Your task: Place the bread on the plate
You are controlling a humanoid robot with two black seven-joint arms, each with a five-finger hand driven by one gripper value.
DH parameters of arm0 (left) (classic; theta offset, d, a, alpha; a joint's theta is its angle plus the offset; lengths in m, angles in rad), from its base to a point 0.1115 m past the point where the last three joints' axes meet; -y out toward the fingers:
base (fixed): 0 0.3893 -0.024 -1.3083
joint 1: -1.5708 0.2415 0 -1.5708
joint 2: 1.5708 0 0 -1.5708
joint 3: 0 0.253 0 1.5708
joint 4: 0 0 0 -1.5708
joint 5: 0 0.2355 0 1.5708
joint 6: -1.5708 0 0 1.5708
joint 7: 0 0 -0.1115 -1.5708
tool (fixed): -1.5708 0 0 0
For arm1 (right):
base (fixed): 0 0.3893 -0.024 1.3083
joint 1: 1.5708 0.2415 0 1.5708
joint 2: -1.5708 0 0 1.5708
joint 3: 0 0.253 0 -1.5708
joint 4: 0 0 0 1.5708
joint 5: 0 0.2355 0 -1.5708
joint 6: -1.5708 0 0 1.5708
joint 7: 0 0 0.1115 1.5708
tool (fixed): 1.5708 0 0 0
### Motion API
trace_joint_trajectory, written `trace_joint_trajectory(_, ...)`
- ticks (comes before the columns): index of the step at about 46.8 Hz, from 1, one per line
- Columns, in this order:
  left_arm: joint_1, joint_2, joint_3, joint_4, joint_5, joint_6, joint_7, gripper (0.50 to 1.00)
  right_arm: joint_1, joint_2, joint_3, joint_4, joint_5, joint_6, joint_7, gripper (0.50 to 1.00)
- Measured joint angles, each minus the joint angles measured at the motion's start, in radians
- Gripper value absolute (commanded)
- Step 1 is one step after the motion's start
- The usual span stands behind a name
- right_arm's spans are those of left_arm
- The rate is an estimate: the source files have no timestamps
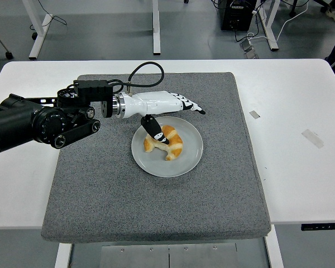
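Since the bread point(166, 143) already lies on the plate point(191, 158) at the mat's point(156, 195) centre, you see placement essentially done, with the left hand point(166, 107) released, fingers extended above the plate and thumb touching the bread, leaving only withdrawal.

What you have around the work area

Under everything you see a white rectangular table point(301, 184), and on it a grey felt-like square mat point(156, 206) reaching from near the far edge to the near edge. To the right of the mat you can spot two small pale strips of tape point(254, 114) point(312, 138) stuck to the tabletop, well apart from each other. Beyond the table lies a grey floor point(100, 33), with white desk legs point(155, 19), a black box-shaped computer case point(237, 14) and loose cables beside it.
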Motion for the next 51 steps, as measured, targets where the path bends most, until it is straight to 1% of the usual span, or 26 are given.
trace_joint_trajectory(6,-0.003,0.013,-0.036,0.0,-0.106,0.0,0.0,0.978,0.0,0.0,0.0,0.0,0.0,0.0,0.0,1.0)
trace_joint_trajectory(10,-0.003,0.04,-0.055,0.0,-0.198,0.0,0.0,0.978,0.0,0.0,0.0,0.0,0.0,0.0,0.0,1.0)
trace_joint_trajectory(17,-0.003,0.069,-0.091,0.0,-0.413,-0.001,0.0,0.978,0.0,0.0,0.0,0.0,0.0,0.0,0.0,1.0)
trace_joint_trajectory(24,0.0,0.103,-0.097,0.0,-0.618,-0.003,0.002,0.978,0.0,0.0,0.0,0.0,0.0,0.0,0.0,1.0)
trace_joint_trajectory(28,0.0,0.116,-0.098,0.0,-0.71,-0.007,0.029,0.978,0.0,0.0,0.0,0.0,0.0,0.0,0.0,1.0)
trace_joint_trajectory(32,0.003,0.134,-0.119,0.0,-0.783,-0.01,0.073,0.978,0.0,0.0,0.0,0.0,0.0,0.0,0.0,1.0)
trace_joint_trajectory(35,0.011,0.142,-0.151,0.0,-0.808,-0.013,0.103,0.978,0.0,0.0,0.0,0.0,0.0,0.0,0.0,1.0)
trace_joint_trajectory(39,0.03,0.146,-0.213,0.0,-0.826,-0.018,0.148,0.978,0.0,0.0,0.0,0.0,0.0,0.0,0.0,1.0)
trace_joint_trajectory(43,0.061,0.15,-0.301,0.0,-0.843,-0.022,0.193,0.978,0.0,0.0,0.0,0.0,0.0,0.0,0.0,1.0)
trace_joint_trajectory(51,0.118,0.151,-0.416,0.0,-0.879,-0.041,0.254,0.978,0.0,0.0,0.0,0.0,-0.001,0.0,0.0,1.0)
